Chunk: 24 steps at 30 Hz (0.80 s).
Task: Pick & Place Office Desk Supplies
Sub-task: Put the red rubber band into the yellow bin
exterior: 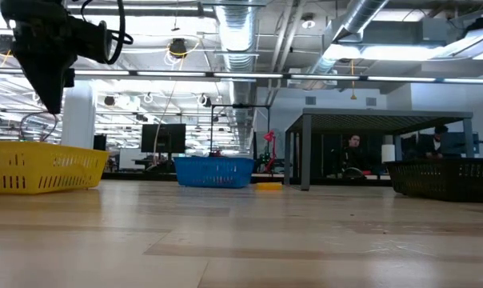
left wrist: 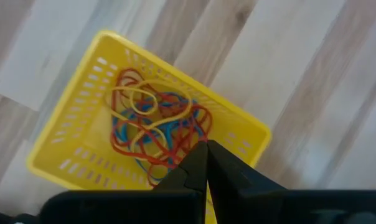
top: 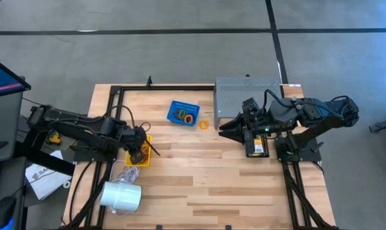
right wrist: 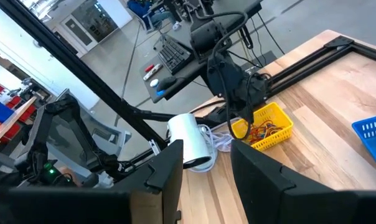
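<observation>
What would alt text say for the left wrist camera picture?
A small yellow basket holding a tangle of red, yellow and blue rubber bands sits on a pale wooden table, seen from above. The left gripper, with its two dark fingers shut together, hangs just over the basket's edge.

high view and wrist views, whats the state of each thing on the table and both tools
left tool: shut, empty, above the yellow basket
right tool: open, empty, by the grey shelf
yellow basket: upright, holds tangled rubber bands
blue basket: upright, holds a few bands
white cylinder: lying on its side, near the table's edge
orange band: loose on the table beside the blue basket
grey shelf: standing at the table's far edge
</observation>
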### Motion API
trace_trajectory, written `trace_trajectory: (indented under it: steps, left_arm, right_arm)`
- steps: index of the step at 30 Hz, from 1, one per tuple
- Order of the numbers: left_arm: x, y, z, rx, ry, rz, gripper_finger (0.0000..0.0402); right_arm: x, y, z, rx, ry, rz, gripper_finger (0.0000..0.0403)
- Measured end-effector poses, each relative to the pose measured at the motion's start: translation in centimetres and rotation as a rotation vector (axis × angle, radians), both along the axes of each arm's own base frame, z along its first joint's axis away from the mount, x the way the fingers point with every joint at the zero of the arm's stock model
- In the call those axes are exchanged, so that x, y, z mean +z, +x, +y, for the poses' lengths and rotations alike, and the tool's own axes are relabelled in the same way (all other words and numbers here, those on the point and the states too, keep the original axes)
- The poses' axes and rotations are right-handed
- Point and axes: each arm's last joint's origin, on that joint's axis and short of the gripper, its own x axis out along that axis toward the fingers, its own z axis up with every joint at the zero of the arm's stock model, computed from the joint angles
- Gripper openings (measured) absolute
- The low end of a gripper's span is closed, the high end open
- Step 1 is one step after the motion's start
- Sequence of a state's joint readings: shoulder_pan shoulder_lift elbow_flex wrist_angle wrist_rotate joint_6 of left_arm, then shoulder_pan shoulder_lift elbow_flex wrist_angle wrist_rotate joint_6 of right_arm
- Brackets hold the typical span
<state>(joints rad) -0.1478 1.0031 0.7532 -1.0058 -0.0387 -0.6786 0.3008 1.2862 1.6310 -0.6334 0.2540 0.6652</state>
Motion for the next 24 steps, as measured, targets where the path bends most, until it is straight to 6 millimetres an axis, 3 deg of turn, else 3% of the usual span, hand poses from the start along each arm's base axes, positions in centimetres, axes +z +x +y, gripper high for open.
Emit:
trace_trajectory:
  steps: [18,24]
  left_arm:
    - [0.01,0.03,0.11,0.018,0.012,-0.003,0.0002]
    - [0.0,0.01,-0.01,0.01,-0.026,0.002,0.0046]
  right_arm:
    - [-0.02,-0.01,0.06,0.021,0.003,0.004,0.0131]
    - [-0.18,-0.05,0.05,0.02,0.0,0.02,0.0131]
